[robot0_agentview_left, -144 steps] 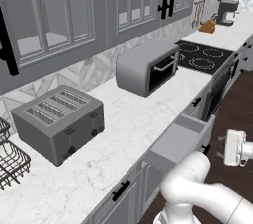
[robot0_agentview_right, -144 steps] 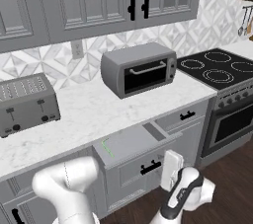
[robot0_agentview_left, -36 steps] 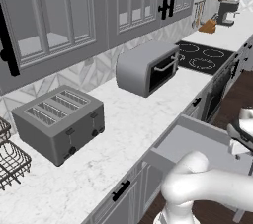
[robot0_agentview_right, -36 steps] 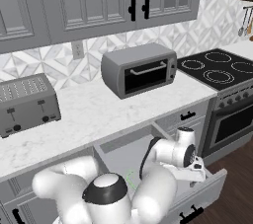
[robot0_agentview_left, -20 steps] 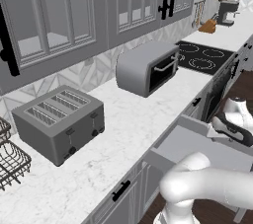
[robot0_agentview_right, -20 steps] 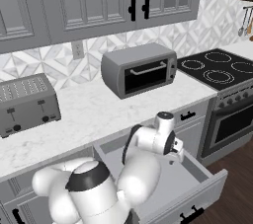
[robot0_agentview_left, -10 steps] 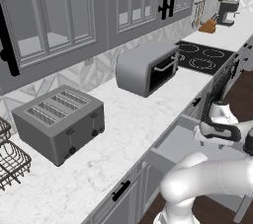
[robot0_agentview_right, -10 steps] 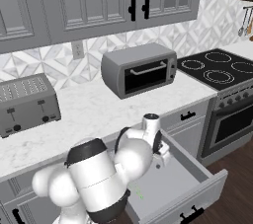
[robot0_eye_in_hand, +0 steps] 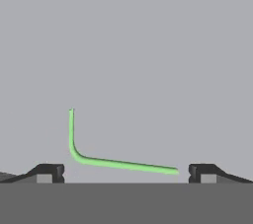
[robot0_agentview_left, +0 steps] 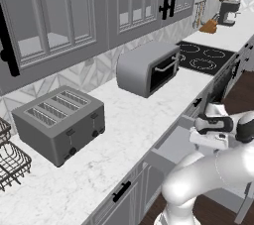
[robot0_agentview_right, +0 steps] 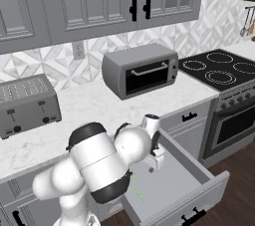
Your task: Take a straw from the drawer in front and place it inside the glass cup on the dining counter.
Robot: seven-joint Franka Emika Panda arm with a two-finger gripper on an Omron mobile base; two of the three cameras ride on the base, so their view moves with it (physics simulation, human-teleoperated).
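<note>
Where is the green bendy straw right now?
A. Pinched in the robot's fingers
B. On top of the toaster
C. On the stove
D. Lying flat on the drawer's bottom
D: in the hand view the straw lies loose on the plain grey floor of the drawer, between the wide-open fingertips of the gripper, touching neither.

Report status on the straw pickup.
Gripper open, over the open drawer. Straw lies flat between fingertips, ungripped. Nothing in the way.

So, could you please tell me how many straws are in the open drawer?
1. The straw lies flat on the drawer floor, between the open gripper fingertips in the hand view. The arm hides part of the drawer, so others could be unseen.
</note>
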